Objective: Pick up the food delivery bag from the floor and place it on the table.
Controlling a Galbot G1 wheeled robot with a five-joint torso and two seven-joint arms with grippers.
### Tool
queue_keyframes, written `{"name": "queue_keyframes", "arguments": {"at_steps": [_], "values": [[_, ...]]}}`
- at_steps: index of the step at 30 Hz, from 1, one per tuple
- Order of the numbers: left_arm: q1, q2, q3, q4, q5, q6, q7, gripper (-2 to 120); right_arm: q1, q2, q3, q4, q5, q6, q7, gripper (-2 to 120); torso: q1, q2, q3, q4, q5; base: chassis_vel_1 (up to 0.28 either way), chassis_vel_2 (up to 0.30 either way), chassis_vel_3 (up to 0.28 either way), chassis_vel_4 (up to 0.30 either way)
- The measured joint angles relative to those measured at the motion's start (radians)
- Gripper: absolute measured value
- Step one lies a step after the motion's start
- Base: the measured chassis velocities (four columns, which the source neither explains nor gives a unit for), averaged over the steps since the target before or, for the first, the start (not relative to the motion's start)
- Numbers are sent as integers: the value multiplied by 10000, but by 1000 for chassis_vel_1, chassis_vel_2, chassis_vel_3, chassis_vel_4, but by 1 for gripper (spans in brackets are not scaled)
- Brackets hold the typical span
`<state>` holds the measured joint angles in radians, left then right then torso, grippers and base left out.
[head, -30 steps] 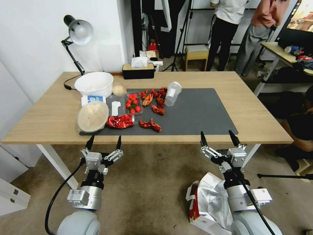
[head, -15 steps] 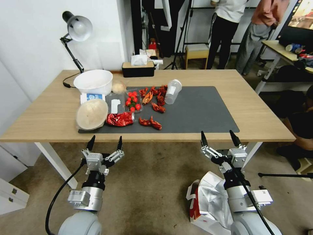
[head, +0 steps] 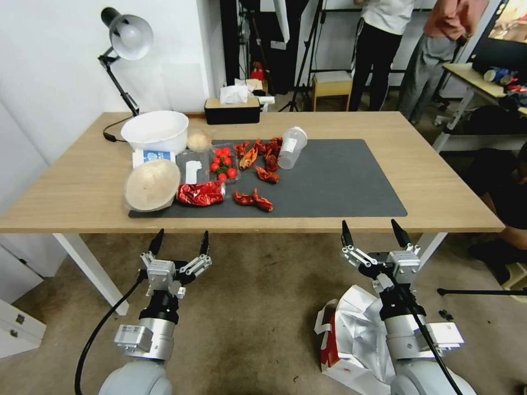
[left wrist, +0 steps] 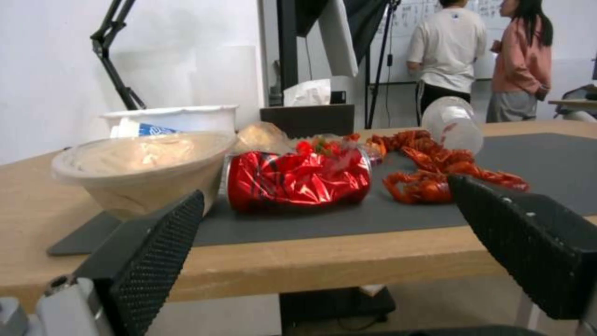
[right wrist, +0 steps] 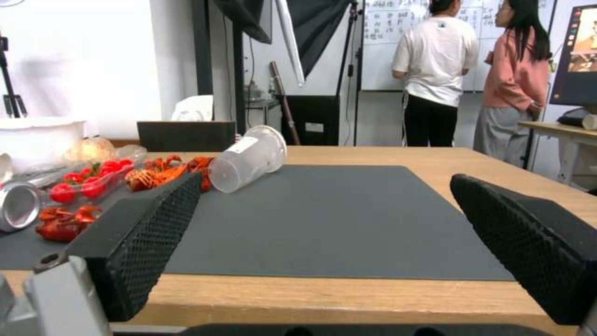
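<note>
We hold both arms out in front of us, just short of the near edge of the table (head: 82, 181), and neither has anything in it: the left gripper (head: 180, 243) has its fingers spread apart, and so does the right gripper (head: 375, 235), each pointing toward the tabletop rather than down. That posture reads to us as a neutral ready pose, not a reach, since the food delivery bag (head: 351, 340) sits on the carpeted floor at our near right, directly beneath the right arm and partly hidden by its wrist. We judge the pick has not begun. The bag stands open-topped, its silver foil lining crumpled and catching the light, with a red side panel facing left and a white paper base visible at its near corner. On the table, the left half of the dark grey mat (head: 335, 181) is crowded with bowls, tomatoes, crayfish, a crushed red drink can (head: 200, 193) and a tipped plastic cup (head: 290, 147), while its right half lies bare, which looks to us like the natural landing spot for the bag.
</note>
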<state>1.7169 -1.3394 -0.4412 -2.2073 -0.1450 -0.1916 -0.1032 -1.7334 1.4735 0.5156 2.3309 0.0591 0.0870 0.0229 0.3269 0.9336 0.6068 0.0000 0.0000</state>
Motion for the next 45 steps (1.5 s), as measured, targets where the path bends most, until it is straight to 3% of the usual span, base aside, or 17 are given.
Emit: {"name": "queue_keyframes", "arguments": {"at_steps": [9,23,45], "values": [[54,-53,-53,-14,76,25,-45,97,23,-5,1,-109,26,56,-63,100,-239,-568,-326,0,0,0,0,0,0],[75,-56,-142,5,210,113,-133,97,37,-47,31,-133,9,65,-191,100,-430,-999,-566,0,0,0,0,0,0],[83,-15,-244,62,363,164,-56,96,-19,-52,-30,-79,157,99,-103,100,-872,-2078,-1203,1,0,0,0,0,0]]}}
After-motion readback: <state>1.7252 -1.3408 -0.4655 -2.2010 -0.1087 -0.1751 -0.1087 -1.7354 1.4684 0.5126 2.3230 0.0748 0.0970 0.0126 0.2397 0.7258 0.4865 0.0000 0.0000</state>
